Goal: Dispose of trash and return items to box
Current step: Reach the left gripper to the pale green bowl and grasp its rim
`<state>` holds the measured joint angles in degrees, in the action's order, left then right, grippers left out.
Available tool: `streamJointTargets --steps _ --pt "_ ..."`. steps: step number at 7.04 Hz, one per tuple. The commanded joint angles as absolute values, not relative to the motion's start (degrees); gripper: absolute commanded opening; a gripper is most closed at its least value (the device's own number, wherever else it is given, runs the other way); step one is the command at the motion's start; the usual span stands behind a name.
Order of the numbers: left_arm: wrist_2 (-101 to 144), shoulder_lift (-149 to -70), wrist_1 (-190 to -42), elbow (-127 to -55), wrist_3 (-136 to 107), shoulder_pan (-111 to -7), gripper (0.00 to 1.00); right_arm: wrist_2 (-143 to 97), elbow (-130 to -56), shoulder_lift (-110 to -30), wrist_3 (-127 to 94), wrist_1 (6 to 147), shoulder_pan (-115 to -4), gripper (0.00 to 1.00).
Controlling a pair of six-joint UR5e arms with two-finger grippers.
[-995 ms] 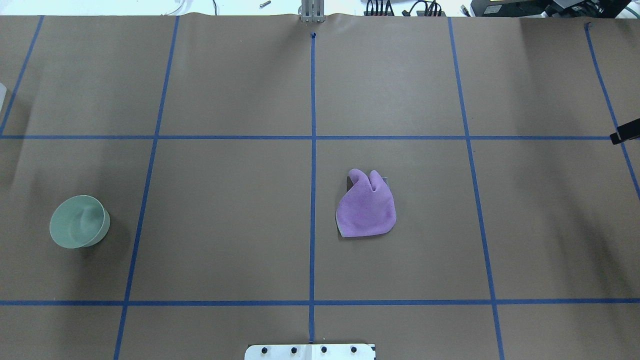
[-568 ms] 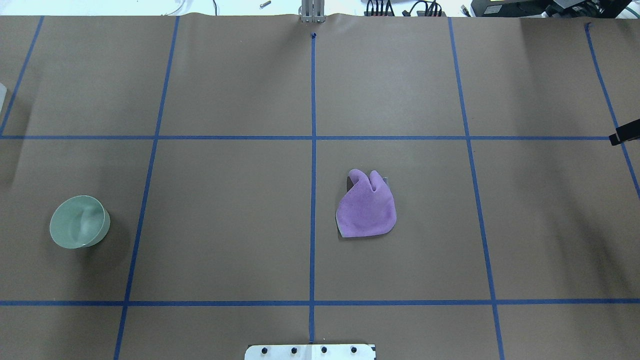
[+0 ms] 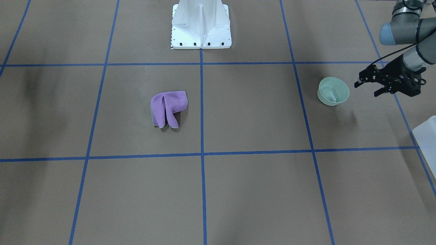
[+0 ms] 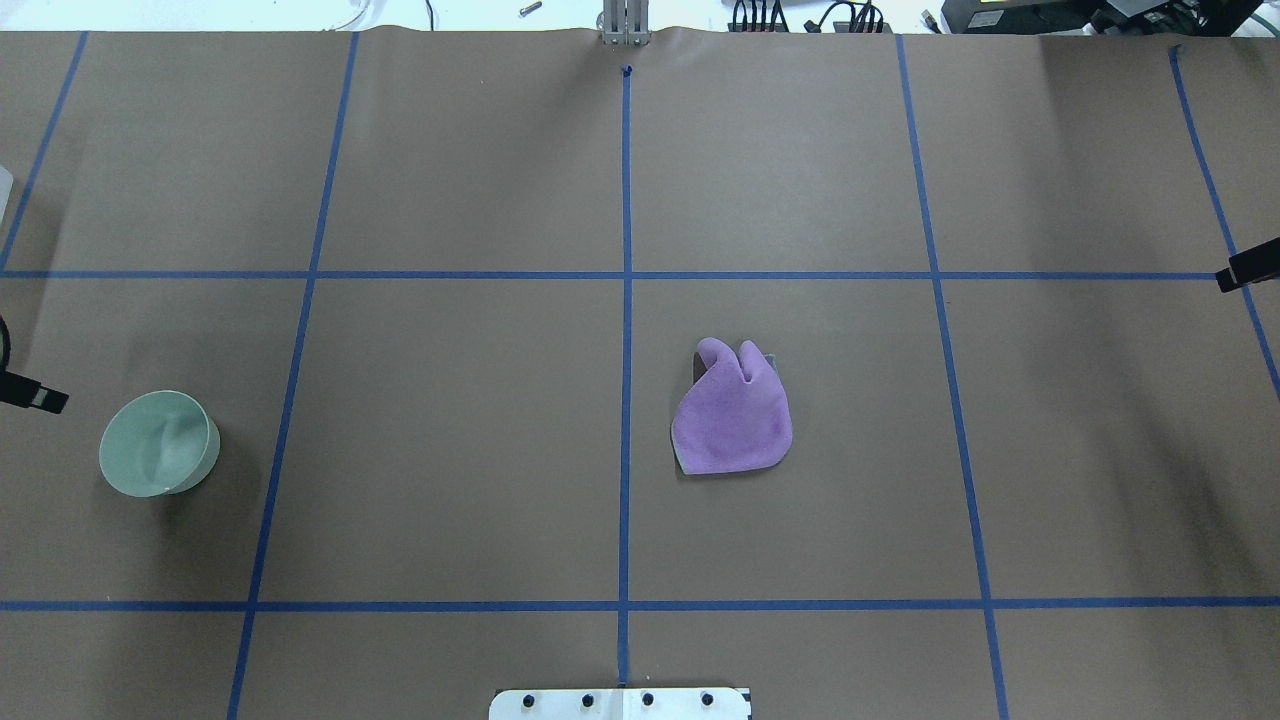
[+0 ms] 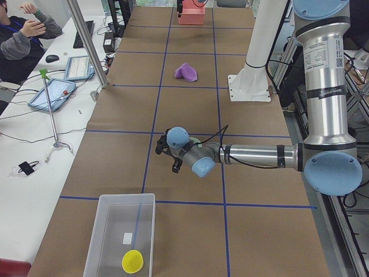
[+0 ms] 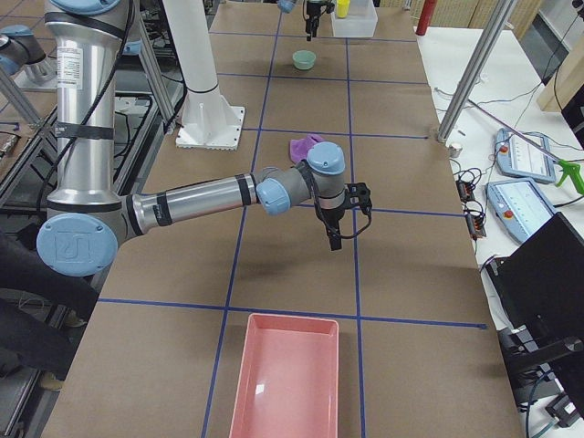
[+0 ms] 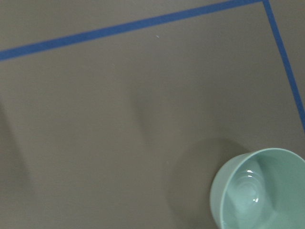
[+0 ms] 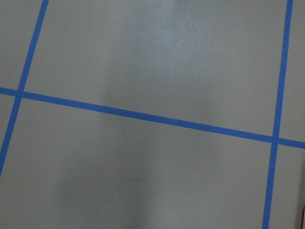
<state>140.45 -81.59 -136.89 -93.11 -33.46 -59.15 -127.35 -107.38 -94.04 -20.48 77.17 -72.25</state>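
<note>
Seen from the table's left end, the frosted, translucent plastic box (image 5: 115, 222), round-cornered, lies nearest at 7 o'clock, with a yellow disc-like piece (image 5: 132, 261) inside. Beyond it the left gripper (image 3: 365, 90) hangs, fingers apart, just beside a smooth pale-green bowl (image 3: 333, 91). Farther off, at 12 o'clock, lies a crumpled purple cloth (image 5: 187, 71). I cannot tell the finger spacing of the right gripper (image 6: 336, 233).

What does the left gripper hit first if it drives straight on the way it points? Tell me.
Probably the green bowl, just ahead of the left gripper; its height is unclear, so it might clear the rim.
</note>
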Motion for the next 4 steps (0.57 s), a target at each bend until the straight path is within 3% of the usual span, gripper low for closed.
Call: streamJointTargets --steps 1,2,4 --pt "139.23 -82.18 -140.1 -92.37 -38.05 -55.47 0.96 -127.35 -107.23 -94.04 -20.48 77.17 -72.25 1.0" --pt "137.04 -82.61 -140.1 -91.59 -38.23 -55.02 0.78 -127.35 -107.23 -94.04 -20.39 77.17 -72.16 1.0" --pt "136.93 -84.63 -140.27 -90.27 -41.11 -53.71 0.26 -127.27 -107.23 -94.04 -20.39 77.17 -72.16 1.0"
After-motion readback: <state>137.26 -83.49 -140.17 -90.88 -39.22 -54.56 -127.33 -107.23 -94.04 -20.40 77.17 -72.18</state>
